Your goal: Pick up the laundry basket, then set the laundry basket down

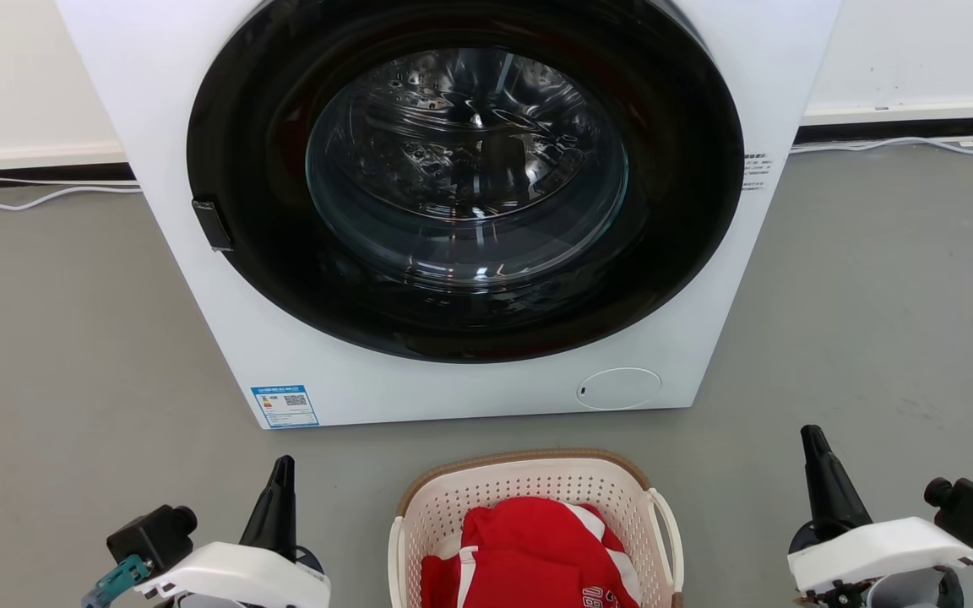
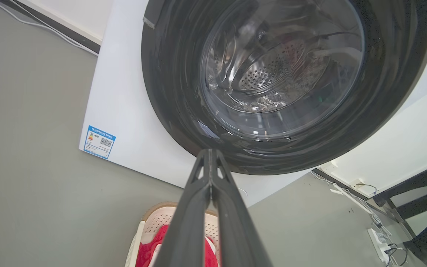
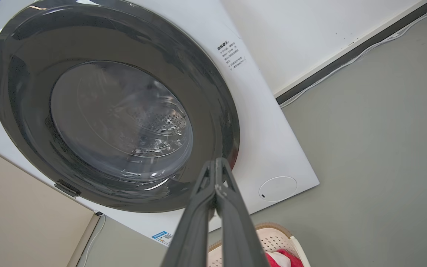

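The laundry basket (image 1: 529,488) sits on the floor (image 1: 73,355) just before the washing machine (image 1: 191,127), between the left gripper (image 1: 283,466) and right gripper (image 1: 812,437), both closed tip to tip and empty, so uneven grasps on its sides could tilt it and spill the red garment (image 1: 529,549).

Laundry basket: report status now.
Shut and empty: left gripper, right gripper, either side. The laundry basket on floor, red clothing inside. Beyond it, washing machine, close.

White washing machine (image 1: 470,211), grey floor (image 1: 875,321)
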`<state>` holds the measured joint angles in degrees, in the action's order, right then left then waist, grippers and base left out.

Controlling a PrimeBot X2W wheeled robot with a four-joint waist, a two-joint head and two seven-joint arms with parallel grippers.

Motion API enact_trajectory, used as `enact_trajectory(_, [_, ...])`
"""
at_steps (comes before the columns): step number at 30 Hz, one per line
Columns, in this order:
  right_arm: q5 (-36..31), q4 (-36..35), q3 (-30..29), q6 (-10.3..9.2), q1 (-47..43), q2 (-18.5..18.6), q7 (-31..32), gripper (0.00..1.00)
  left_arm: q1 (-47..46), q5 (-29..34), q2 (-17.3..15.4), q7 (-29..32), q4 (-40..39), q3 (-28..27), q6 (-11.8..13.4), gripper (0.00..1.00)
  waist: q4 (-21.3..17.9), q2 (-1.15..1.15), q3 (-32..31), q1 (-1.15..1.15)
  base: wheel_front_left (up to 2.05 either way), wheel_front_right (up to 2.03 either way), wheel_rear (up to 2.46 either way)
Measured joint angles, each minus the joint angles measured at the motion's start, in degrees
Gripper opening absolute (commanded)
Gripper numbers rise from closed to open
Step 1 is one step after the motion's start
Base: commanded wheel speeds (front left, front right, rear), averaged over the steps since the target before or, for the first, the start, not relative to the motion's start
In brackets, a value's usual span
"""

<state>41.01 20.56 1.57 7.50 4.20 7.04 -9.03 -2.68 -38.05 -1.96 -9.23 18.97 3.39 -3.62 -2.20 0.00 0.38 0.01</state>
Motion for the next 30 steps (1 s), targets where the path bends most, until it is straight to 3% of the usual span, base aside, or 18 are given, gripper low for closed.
enact_trajectory(30, [16.0,-1.5,-3.2,-0.01,0.0,-1.2,4.8,0.0,0.0,-16.8,0.0,4.9,-0.9,-2.6,-1.0,0.0,0.7,0.0,-0.1,0.0,0.0,0.0,0.0])
